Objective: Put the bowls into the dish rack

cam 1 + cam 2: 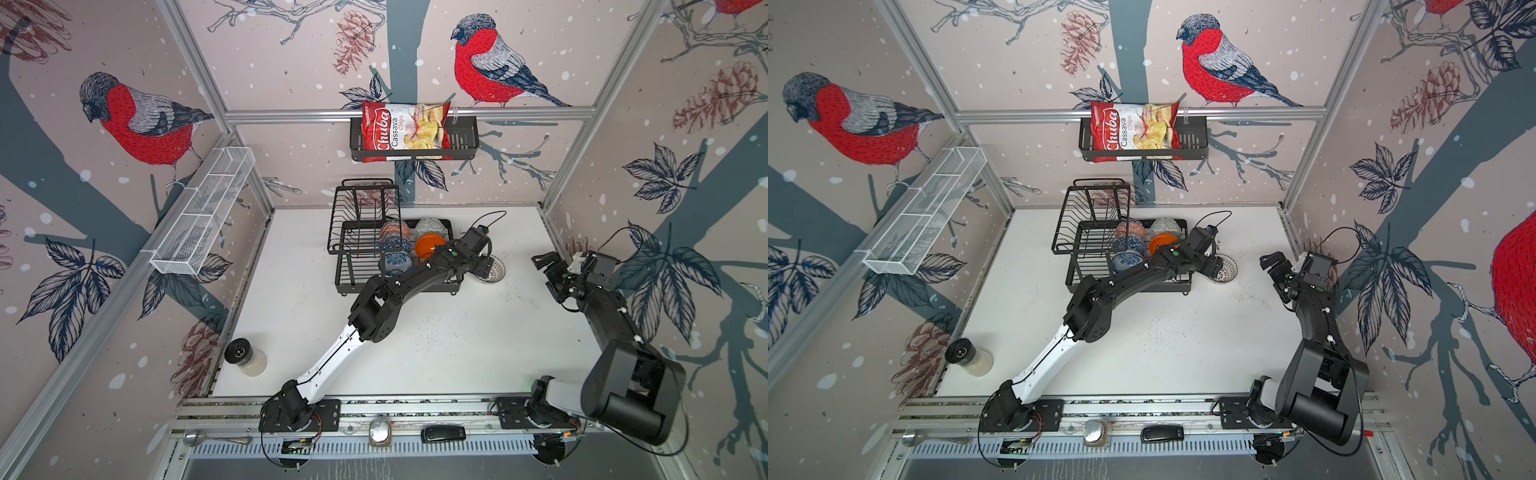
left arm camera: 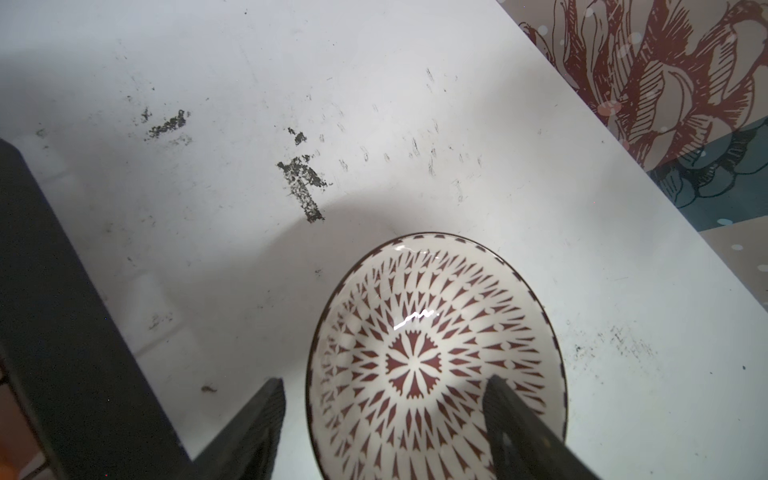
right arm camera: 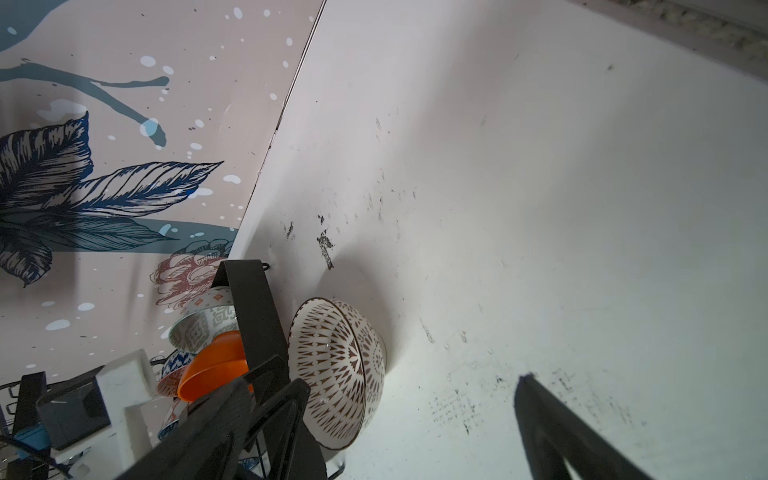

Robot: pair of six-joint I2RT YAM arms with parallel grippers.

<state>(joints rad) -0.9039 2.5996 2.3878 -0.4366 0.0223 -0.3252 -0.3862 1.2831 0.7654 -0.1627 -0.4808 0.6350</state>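
A white lattice-patterned bowl (image 1: pixel 495 269) (image 1: pixel 1226 268) sits upright on the white table just right of the black wire dish rack (image 1: pixel 357 266) (image 1: pixel 1073 249). My left gripper (image 1: pixel 484 267) (image 2: pixel 385 380) reaches across to it and straddles its rim: one finger is above the bowl (image 2: pixel 415 332), the other stands outside, a gap away. The jaws are open. Inside the rack sit an orange-white bowl (image 1: pixel 394 229), a grey-white bowl (image 1: pixel 430 227), a blue triangle bowl (image 1: pixel 397 245), a blue floral bowl (image 1: pixel 398 262) and a plain orange bowl (image 1: pixel 430 245). My right gripper (image 1: pixel 550 272) (image 3: pixel 411 380) hangs open and empty near the right wall.
A black basket (image 1: pixel 461 137) on the back wall holds a chips bag (image 1: pixel 405 131). On the left wall hangs a long white mesh shelf (image 1: pixel 203 212). A black-lidded jar (image 1: pixel 245 357) stands at the table's front left. The rack's black edge (image 2: pixel 62 311) lies close beside the left gripper.
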